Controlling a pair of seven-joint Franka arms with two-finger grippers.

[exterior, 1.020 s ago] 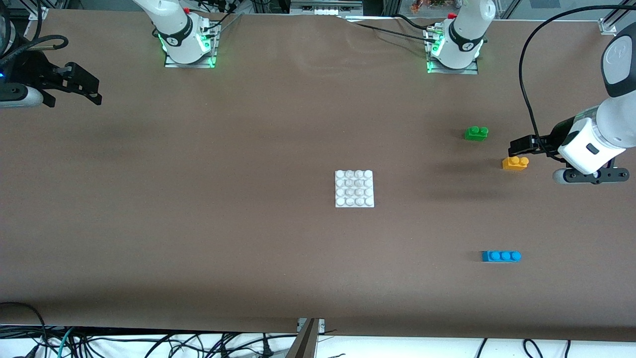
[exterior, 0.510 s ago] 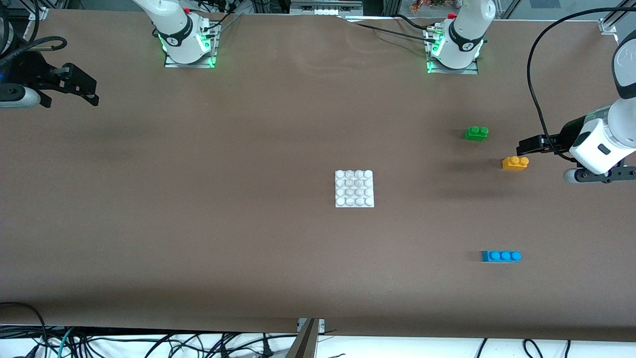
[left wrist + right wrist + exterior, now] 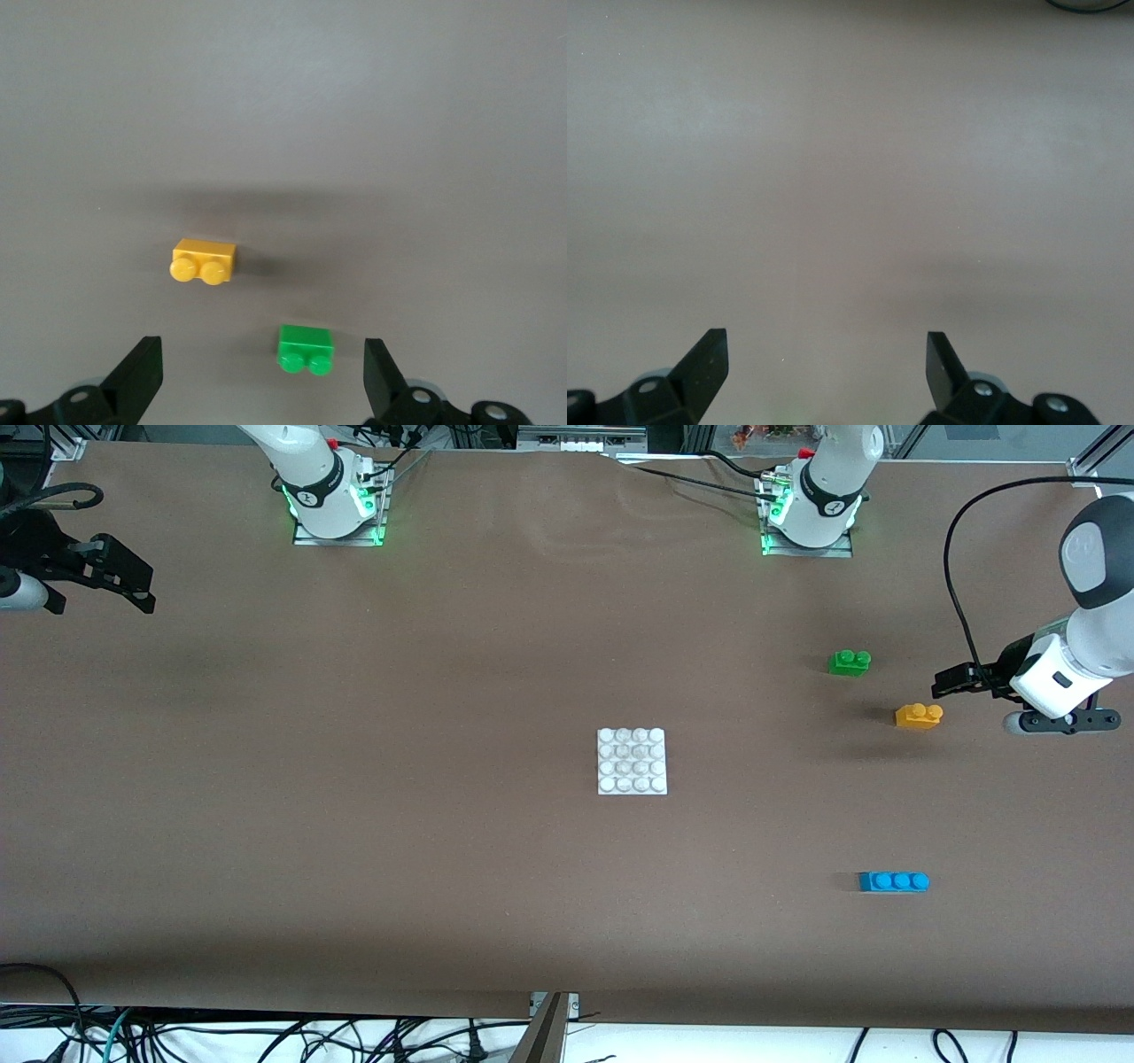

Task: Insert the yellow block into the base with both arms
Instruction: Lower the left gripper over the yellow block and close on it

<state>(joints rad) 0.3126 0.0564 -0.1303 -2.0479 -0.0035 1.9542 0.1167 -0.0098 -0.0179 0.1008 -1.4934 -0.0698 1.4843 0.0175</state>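
Nearest the front camera lies the blue brick point(image 3: 893, 881), a long glossy plastic bar with three round studs, flat on the matte brown table cover point(image 3: 354, 824). Up from it, mid-table, sits the base point(image 3: 632, 761): a flat white square plate, sixteen domed studs in a four-by-four grid, every stud bare. From the base, the yellow block point(image 3: 919, 716) is at about two o'clock, toward the left arm's end of the table – a small orange-yellow brick, smooth and shiny, two round studs up, resting free on the cover. The green brick point(image 3: 850, 662), same two-stud shape, lies at about eleven o'clock from it, a little farther from the front camera. The left gripper point(image 3: 950, 683) hangs over the table just beside the yellow block, jaws spread wide, holding nothing; its wrist view frames both small bricks between the black fingers point(image 3: 137, 376). The right gripper point(image 3: 124, 580) waits over its own end of the table, jaws likewise spread
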